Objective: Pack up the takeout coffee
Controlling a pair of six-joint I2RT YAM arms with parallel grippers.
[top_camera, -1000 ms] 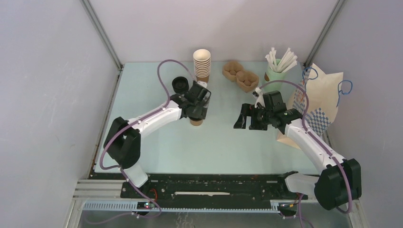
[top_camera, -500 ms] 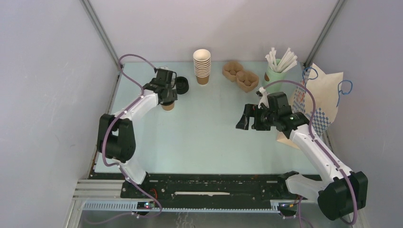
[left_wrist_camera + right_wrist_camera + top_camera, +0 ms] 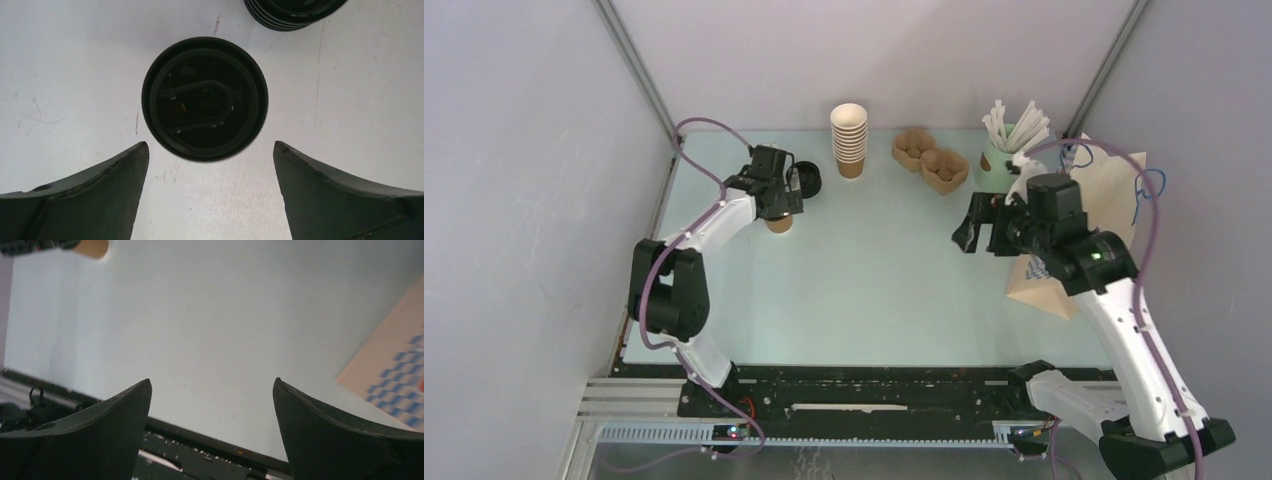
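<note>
The takeout coffee, a small brown paper cup, stands on the table at the far left, mostly hidden under my left gripper. Seen from straight above in the left wrist view, a black lid covers its top. My left gripper hangs over it, open, with both fingers apart from the lid. My right gripper is open and holds nothing, raised beside the paper bag. In the right wrist view the right gripper has only bare table between its fingers.
A stack of black lids lies just behind the cup. A stack of brown cups, moulded-pulp trays and a pale green cup with white straws line the back. The bag leans at the right edge.
My left arm carried the cup from mid-table to the far left beside the lids, then its jaws opened off it. My right arm rose and moved right towards the bag.
</note>
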